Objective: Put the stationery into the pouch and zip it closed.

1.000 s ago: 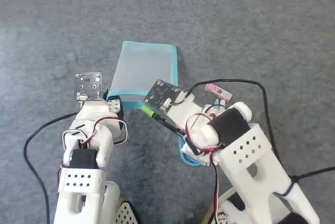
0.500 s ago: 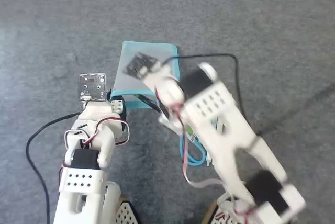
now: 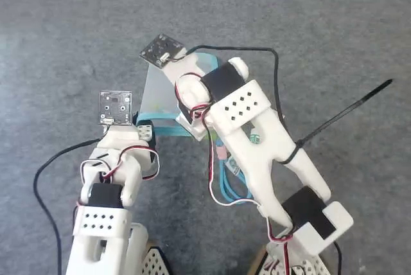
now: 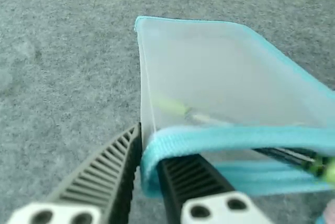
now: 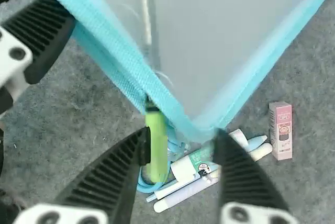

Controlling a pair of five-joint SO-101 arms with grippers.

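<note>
The translucent pouch (image 3: pixel 159 92) with teal trim lies on the grey carpet. My left gripper (image 4: pixel 149 150) is shut on the teal edge of its mouth (image 4: pixel 225 139), at the near left corner (image 3: pixel 146 131). The right arm stretches over the pouch. In its wrist view my right gripper (image 5: pixel 183 135) stands open at the mouth. A green pen (image 5: pixel 155 148) sticks halfway into the pouch, its outer end resting against one finger (image 5: pixel 112 179). Through the pouch wall the pen (image 4: pixel 175 108) shows faintly.
More stationery lies beside the pouch's near right side: a pink box (image 5: pixel 280 130), white and blue pens (image 5: pixel 209 174) and a blue cord (image 3: pixel 231 188). A black cable tie (image 3: pixel 347 113) juts from the right arm. Bare carpet surrounds the rest.
The right arm swung from the near side up over the pouch, carrying the green pen into the pouch's mouth. The left arm kept its hold and barely moved.
</note>
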